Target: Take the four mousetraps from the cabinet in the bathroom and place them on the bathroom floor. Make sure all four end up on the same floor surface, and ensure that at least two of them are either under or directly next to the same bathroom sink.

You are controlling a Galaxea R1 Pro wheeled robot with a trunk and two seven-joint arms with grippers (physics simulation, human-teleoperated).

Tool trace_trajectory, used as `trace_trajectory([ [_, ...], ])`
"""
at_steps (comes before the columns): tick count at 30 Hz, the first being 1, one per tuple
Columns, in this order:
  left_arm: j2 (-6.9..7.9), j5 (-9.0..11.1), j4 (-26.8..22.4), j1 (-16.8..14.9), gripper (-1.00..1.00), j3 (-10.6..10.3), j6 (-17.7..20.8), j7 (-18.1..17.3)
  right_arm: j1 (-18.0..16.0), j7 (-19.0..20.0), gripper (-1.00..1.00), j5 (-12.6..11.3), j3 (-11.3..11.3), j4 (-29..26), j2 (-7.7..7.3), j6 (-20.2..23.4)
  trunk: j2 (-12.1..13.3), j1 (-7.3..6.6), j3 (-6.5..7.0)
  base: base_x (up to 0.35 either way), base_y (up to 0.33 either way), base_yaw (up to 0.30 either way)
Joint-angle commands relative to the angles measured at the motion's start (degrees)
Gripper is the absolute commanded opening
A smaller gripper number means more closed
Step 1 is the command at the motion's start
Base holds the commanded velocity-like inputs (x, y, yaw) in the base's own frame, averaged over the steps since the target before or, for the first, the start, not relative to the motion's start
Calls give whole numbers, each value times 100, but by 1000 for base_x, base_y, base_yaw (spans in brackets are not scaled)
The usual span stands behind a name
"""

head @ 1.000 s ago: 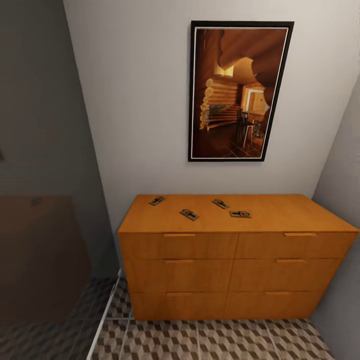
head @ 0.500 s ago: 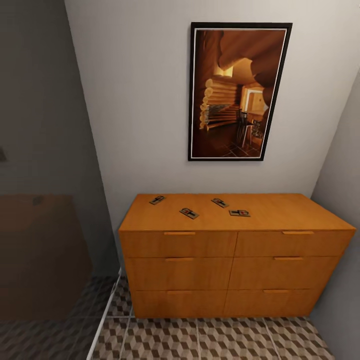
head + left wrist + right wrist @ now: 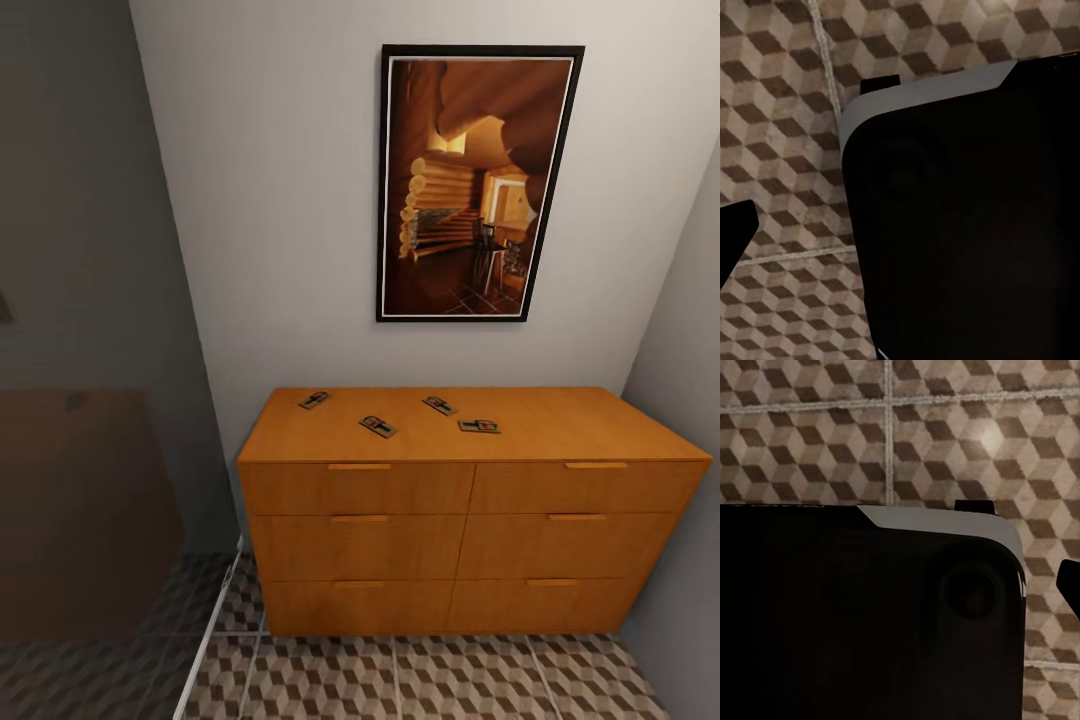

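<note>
The orange-brown cabinet (image 3: 420,500) stands against the wall ahead, all its drawers closed. Four mousetraps lie flat on its top: one at the back left (image 3: 314,400), one nearer the front (image 3: 378,426), one at the back middle (image 3: 440,405) and one to its right (image 3: 479,426). Cube-patterned bathroom floor (image 3: 420,680) runs in front of the cabinet. Both wrist views look down at this floor (image 3: 780,112) (image 3: 945,450) past my dark base (image 3: 967,225) (image 3: 862,622). A black tip (image 3: 733,234) shows at one frame edge, another tip (image 3: 1071,583) likewise; whether the jaws are apart does not show.
A framed picture (image 3: 478,182) hangs above the cabinet. A dark translucent panel (image 3: 90,400) with a white floor rail (image 3: 215,630) closes off the left side. A grey wall (image 3: 690,400) meets the cabinet's right end.
The head view shifted slightly a second ago and has held still since. The mousetraps and the cabinet have not moved.
</note>
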Motion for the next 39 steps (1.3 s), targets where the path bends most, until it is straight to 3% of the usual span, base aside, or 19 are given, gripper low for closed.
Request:
trace_trajectory([
  [1, 6, 3, -23, 4, 100, -23, 45, 1, 4, 34, 100, -9, -20, -19, 2, 40, -3, 1, -4, -1, 0, 0],
  [5, 8, 8, -25, 4, 100, -21, 56, -1, 4, 34, 100, -9, -21, -19, 1, 38, -3, 1, -4, 0, 0, 0],
  [39, 6, -13, -19, 4, 100, -26, 84, -21, 4, 34, 100, -9, -15, -20, 5, 38, 1361, -746, 607, 0, 0, 0],
])
